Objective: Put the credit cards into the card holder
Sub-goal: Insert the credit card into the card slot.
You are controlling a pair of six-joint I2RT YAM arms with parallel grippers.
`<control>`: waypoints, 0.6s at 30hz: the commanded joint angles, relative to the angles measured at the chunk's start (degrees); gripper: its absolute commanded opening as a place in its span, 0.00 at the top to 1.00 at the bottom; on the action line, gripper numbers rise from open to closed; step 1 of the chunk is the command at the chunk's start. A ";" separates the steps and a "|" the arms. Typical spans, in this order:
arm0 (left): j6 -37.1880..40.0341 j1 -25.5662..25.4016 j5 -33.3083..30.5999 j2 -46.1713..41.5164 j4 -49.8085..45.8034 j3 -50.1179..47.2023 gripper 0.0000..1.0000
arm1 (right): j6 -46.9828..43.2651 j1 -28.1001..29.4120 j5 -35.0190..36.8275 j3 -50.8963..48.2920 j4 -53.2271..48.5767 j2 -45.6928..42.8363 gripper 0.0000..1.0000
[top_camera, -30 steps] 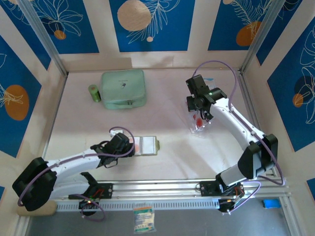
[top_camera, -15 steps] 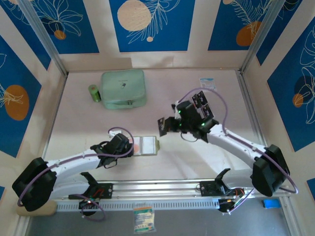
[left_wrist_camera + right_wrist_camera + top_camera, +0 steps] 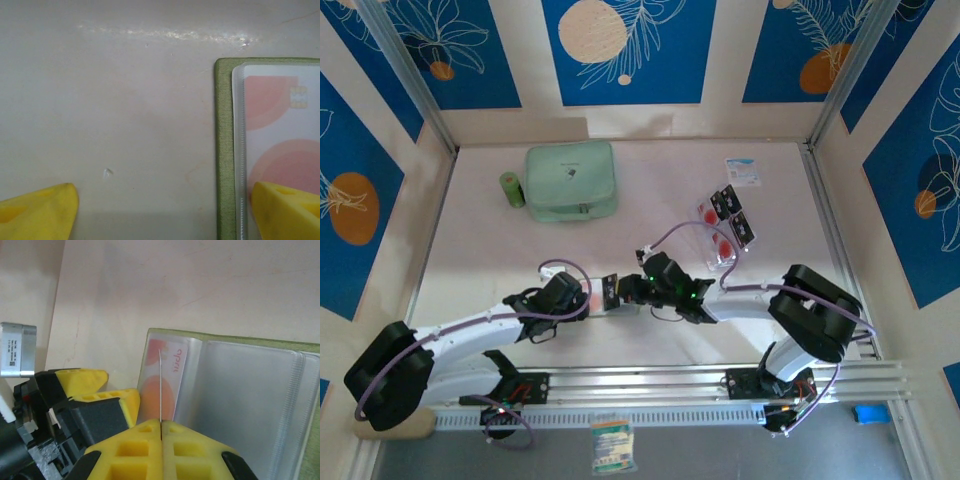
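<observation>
The olive-green card holder (image 3: 224, 150) lies open on the table, its clear sleeves (image 3: 250, 390) facing up. A pale card with red blobs (image 3: 280, 125) sits inside the left sleeve. My left gripper (image 3: 165, 210) is open, one yellow finger (image 3: 287, 210) resting on the holder's left part and the other on bare table. My right gripper (image 3: 161, 427) is shut on a credit card (image 3: 160, 385) seen edge-on, standing over the left sleeve. In the top view both grippers (image 3: 582, 298) (image 3: 623, 290) meet over the holder. The other credit cards (image 3: 725, 225) lie at the back right.
A mint-green zip case (image 3: 572, 180) and a small green cylinder (image 3: 511, 189) sit at the back left. A white-and-blue packet (image 3: 742, 170) lies at the back right. Another packet (image 3: 612, 445) lies in front of the arm bases.
My right arm has swung from the card pile at the back right down and left to the card holder, carrying a card. The left arm has stayed put.
</observation>
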 commanded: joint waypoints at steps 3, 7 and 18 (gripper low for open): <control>-0.78 0.45 -1.23 -0.64 -3.15 0.63 0.11 | 3.43 1.77 6.83 -1.76 7.36 2.03 1.00; -0.73 0.40 -1.15 -0.81 -3.17 0.46 0.11 | 4.62 2.17 8.26 -2.36 8.65 3.22 1.00; -0.78 0.40 -1.05 -0.99 -2.89 0.19 0.11 | 6.88 2.16 9.27 -3.04 10.60 5.17 1.00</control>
